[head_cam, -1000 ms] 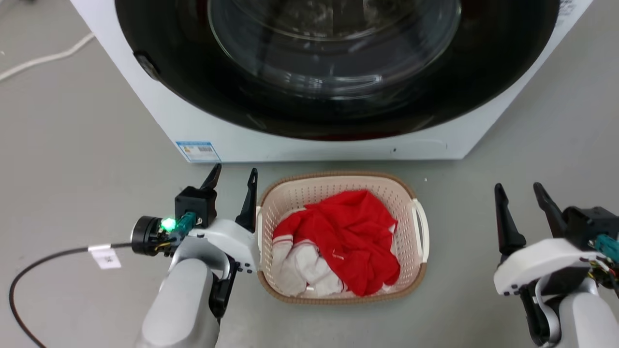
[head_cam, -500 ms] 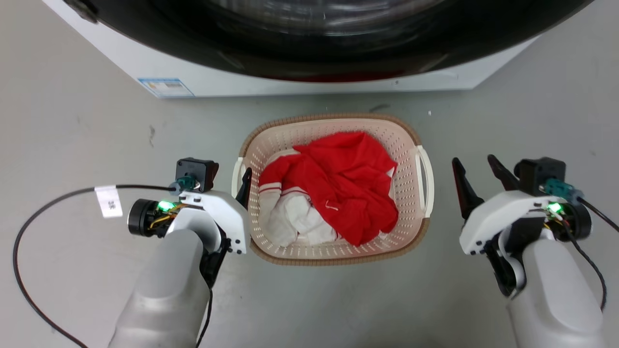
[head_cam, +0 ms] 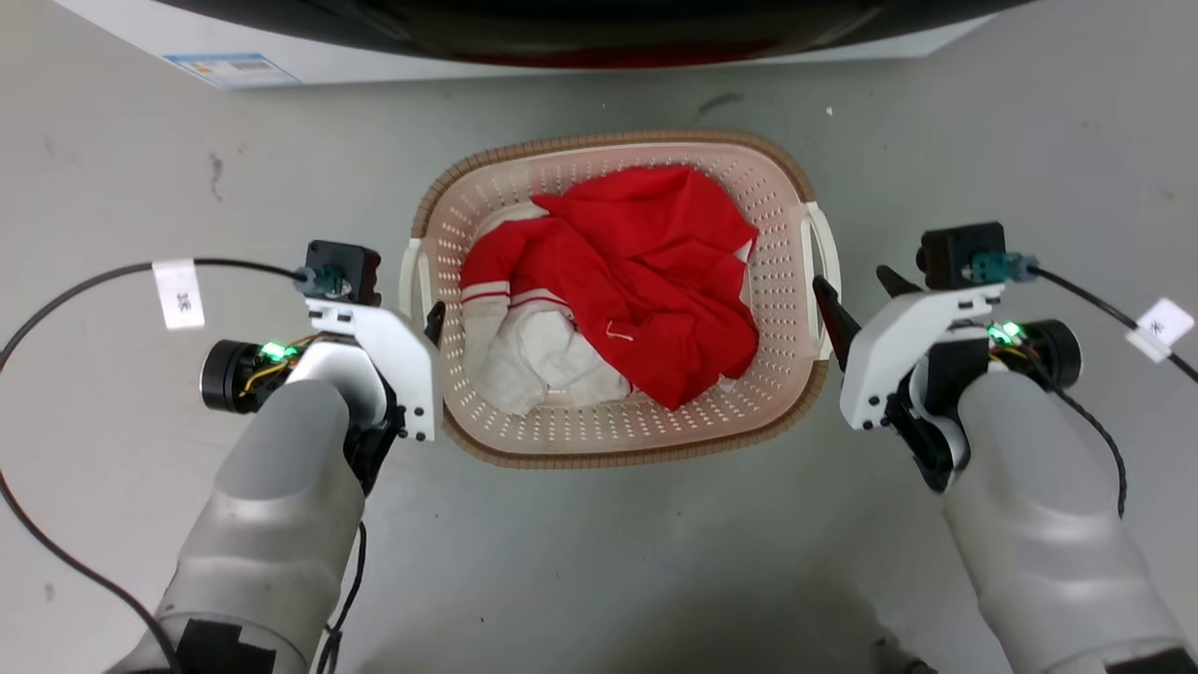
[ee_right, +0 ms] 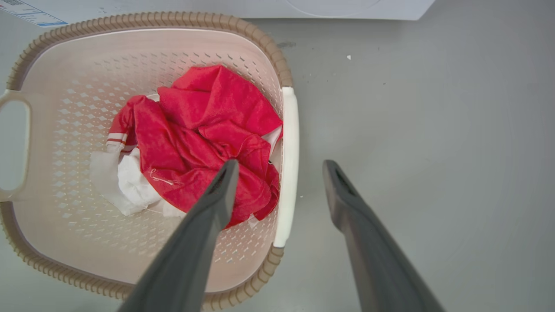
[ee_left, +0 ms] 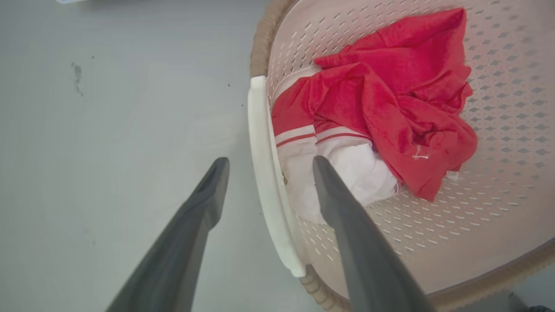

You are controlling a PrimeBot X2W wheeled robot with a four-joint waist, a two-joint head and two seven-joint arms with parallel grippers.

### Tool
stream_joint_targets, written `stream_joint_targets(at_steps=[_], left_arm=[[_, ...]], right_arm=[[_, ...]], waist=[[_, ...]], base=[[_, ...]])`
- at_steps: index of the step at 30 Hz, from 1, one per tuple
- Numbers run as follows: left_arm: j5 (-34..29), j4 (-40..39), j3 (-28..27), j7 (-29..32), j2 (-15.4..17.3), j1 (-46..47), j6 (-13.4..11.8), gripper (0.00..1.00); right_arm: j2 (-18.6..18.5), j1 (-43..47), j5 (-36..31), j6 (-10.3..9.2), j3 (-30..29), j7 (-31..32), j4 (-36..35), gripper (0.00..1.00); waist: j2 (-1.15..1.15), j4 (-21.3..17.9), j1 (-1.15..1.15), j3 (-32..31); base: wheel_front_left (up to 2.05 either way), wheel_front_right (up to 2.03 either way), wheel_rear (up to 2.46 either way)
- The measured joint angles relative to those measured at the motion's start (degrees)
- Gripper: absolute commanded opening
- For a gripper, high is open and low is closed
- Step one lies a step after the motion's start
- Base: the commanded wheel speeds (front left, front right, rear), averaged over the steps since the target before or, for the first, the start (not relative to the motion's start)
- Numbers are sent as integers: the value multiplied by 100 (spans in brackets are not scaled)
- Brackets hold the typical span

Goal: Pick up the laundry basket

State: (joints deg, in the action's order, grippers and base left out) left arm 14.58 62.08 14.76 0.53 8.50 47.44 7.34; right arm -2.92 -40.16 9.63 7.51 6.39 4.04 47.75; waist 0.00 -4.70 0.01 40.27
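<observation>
Bare grey floor (head_cam: 599, 562) lies open on three sides of the laundry basket (head_cam: 599, 429); the washer (head_cam: 112, 28) stands beyond its far rim. The basket sits mouth-up, long axis crosswise. The left gripper (ee_left: 269, 162) and right gripper (ee_right: 281, 164) each straddle a white handle (ee_right: 289, 130), spread wide, gripping nothing.

Grey floor (head_cam: 599, 562) — white washer (head_cam: 140, 37) behind.

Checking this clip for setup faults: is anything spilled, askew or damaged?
Nothing stands out. The laundry basket sits upright on the floor with the red and white clothes inside; the open left gripper and right gripper each straddle a white side handle.
</observation>
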Motion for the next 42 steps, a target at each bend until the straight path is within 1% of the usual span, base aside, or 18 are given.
stream_joint_targets(at_steps=[5,7,9,10,15,22,26,36,37,38,39,42], left_arm=[[379,75,349,316,80,243,7,100],[561,79,504,477,176,292,7,100],[824,59,719,723,294,363,7,100],[824,59,719,723,294,363,7,100],[1240,-22,1046,1058,495,462,8,100],[1642,-14,1386,1471,724,637,8,100],[1859,31,1544,1604,772,751,19,100],[2205,172,1766,1747,803,983,20,100],[2262,198,1778,1784,801,1010,20,91],[2301,207,1800,1816,800,1035,20,43],[2316,204,1825,1820,792,1052,20,0],[2441,198,1880,1852,768,1077,25,0]], right_arm=[[-1,-472,248,0,283,78,601,100],[-1,-613,344,0,412,102,794,100],[2,-821,576,0,653,166,1048,100],[2,-821,576,0,653,166,1048,100],[-1,-1088,915,0,1020,259,1384,100],[-1,-1401,1305,0,1480,332,1699,100],[0,-1579,1566,0,1760,410,1847,100],[-1,-1774,1930,0,2151,427,2089,100],[-1,-1800,1965,0,2183,434,2111,75],[-1,-1836,1978,1,2208,441,2130,23],[-1,-1866,2017,0,2236,477,2139,0],[1,-1884,2083,0,2314,510,2187,0]], waist=[[0,-76,0,239],[0,-104,0,311],[0,-146,0,402],[0,-146,0,402],[0,-196,-1,514],[0,-230,-1,679],[0,-242,-1,787],[0,-262,-1,950],[0,-262,-1,965],[0,-260,-1,978],[0,-256,-1,990],[0,-245,-1,1023]], base=[[0,0,0],[0,0,0],[0,0,0],[0,0,0],[0,0,0],[0,0,0],[0,0,0],[0,0,0],[0,0,0],[0,0,0],[0,0,0],[0,0,0]])
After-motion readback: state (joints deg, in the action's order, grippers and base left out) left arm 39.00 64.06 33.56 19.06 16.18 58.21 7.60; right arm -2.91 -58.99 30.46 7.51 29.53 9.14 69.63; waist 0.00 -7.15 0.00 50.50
